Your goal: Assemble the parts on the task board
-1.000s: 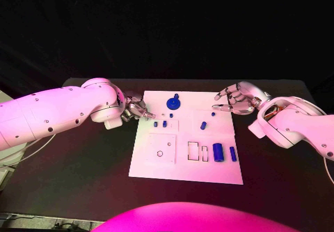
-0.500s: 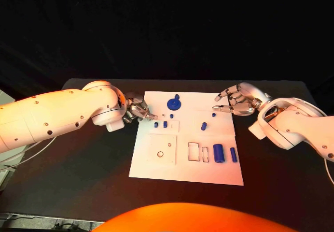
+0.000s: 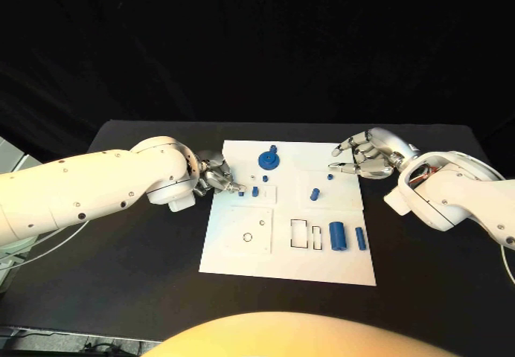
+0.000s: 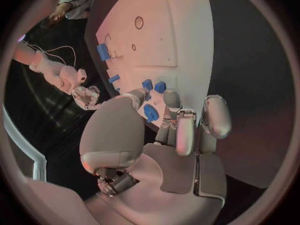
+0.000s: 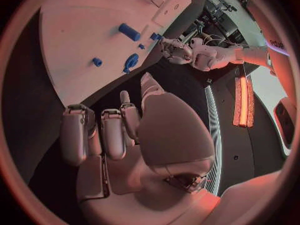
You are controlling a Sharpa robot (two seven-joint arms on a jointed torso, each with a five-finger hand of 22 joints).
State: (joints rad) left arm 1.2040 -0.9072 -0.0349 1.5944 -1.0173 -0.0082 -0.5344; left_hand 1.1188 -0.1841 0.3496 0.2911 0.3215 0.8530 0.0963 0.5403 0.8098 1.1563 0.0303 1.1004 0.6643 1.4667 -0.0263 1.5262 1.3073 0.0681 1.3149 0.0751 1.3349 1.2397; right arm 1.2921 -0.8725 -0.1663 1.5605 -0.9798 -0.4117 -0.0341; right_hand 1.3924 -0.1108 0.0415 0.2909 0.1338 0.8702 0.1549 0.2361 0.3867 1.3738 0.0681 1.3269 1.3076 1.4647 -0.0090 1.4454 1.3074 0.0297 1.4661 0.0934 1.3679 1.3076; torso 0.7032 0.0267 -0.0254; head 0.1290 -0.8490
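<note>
White and flat, the task board [image 3: 289, 223] lies in the middle of the black table [image 3: 140, 253]; no writing on it can be read. A blue round part [image 3: 267, 158] stands near its far edge. 2 small blue pegs [image 3: 248, 192] sit near the board's left edge, with a tiny one [image 3: 264, 178] just beyond them. A slanted blue piece [image 3: 313, 194] lies nearer the right edge. A blue cylinder [image 3: 337, 235] and a slimmer blue bar [image 3: 359, 238] lie side by side toward the near right corner (beside 2 outlined slots [image 3: 305, 234]).

The left hand [image 3: 216, 177] hovers at the board's left edge, just beside the 2 pegs, fingers curled in; whether it pinches anything I cannot tell. The right hand [image 3: 363, 158] hangs over the far right corner, fingers loosely spread and holding nothing. Bare table lies along both sides and the near edge.
</note>
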